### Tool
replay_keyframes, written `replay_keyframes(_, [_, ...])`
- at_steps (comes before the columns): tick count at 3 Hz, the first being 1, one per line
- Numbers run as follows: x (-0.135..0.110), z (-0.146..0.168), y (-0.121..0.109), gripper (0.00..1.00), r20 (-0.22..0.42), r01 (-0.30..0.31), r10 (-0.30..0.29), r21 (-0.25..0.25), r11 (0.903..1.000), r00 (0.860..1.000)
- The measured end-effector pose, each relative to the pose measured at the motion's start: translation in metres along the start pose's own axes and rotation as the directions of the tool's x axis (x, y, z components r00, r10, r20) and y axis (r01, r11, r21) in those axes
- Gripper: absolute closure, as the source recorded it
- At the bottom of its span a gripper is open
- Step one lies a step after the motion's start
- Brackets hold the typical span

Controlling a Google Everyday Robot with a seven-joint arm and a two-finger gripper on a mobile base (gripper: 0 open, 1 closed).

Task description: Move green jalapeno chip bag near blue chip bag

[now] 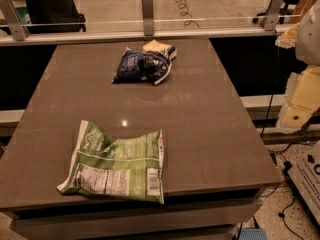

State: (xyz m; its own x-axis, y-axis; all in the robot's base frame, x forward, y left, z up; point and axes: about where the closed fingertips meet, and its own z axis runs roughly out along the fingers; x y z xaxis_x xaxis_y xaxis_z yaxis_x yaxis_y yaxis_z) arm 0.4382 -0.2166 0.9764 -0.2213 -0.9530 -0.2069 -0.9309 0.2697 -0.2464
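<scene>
Light-green foil chip bag (pixel 117 166) at 7 o'clock, navy glossy chip bag (pixel 142 66) at 12, gripper (pixel 300 101) perhaps at 3, grip unclear.

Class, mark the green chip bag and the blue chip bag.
green chip bag (pixel 120 166): camera view, middle of its printed face.
blue chip bag (pixel 142 66): camera view, middle of its top.
claw: partly in view.

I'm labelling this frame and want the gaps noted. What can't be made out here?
- End effector: only partly visible in the camera view, cut off by the right edge.
- Pale yellow packet: mostly hidden behind the blue chip bag.
- Green jalapeno chip bag: nutrition panel print too small to read.
</scene>
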Motion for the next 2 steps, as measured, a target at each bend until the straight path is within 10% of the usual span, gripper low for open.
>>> replay_keyframes(2, [-0.023, 0.011, 0.020, 0.00, 0.073, 0.025, -0.023, -0.025, 0.9994, 0.997])
